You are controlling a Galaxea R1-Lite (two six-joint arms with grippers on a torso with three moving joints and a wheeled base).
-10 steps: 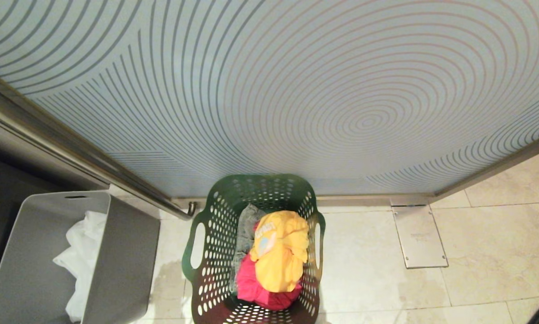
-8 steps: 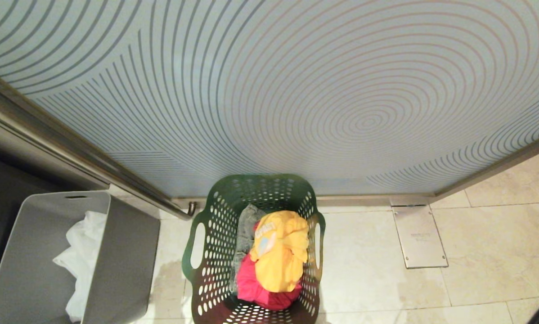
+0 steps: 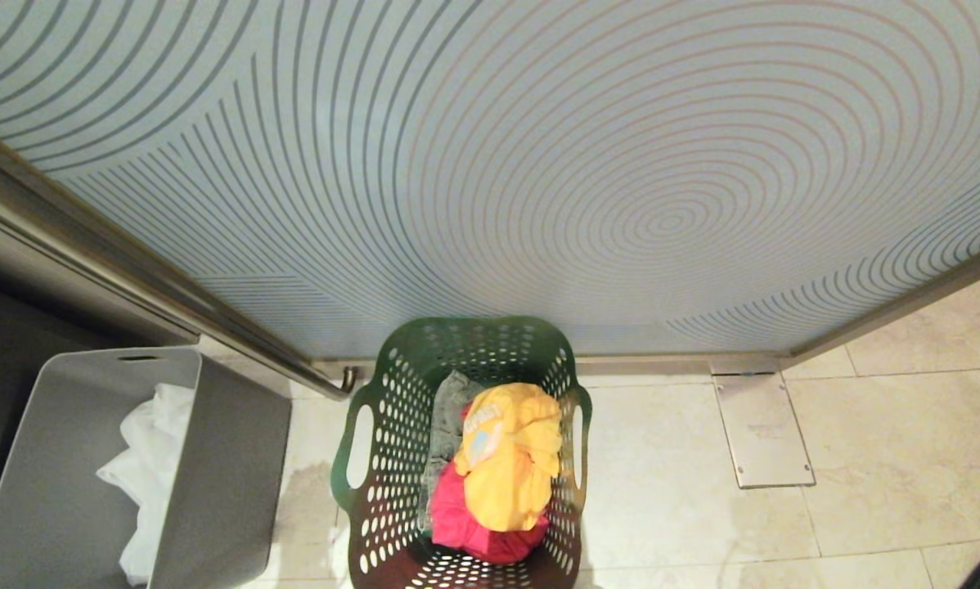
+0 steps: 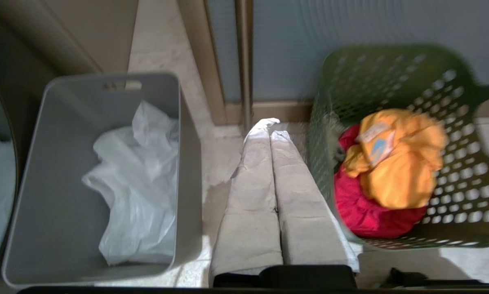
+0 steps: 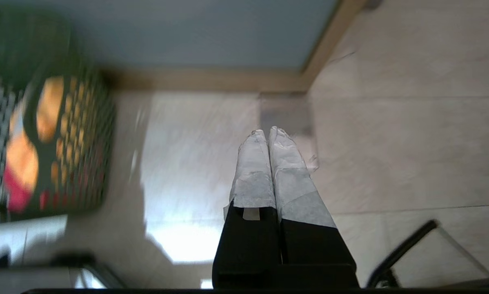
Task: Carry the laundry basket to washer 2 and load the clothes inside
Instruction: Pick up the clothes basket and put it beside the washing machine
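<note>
Nothing has shifted; with both grippers, left (image 4: 270, 131) and right (image 5: 266, 134), closed empty, the stiff, light green perforated plastic laundry basket (image 3: 392, 458) is best gripped by its side handle slots.

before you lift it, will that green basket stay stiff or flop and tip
The green basket looks like moulded plastic with holes, so probably stiff and light. The clothes only part-fill it, so it should add little weight. Lifted by one side handle, it may well tilt.
</note>
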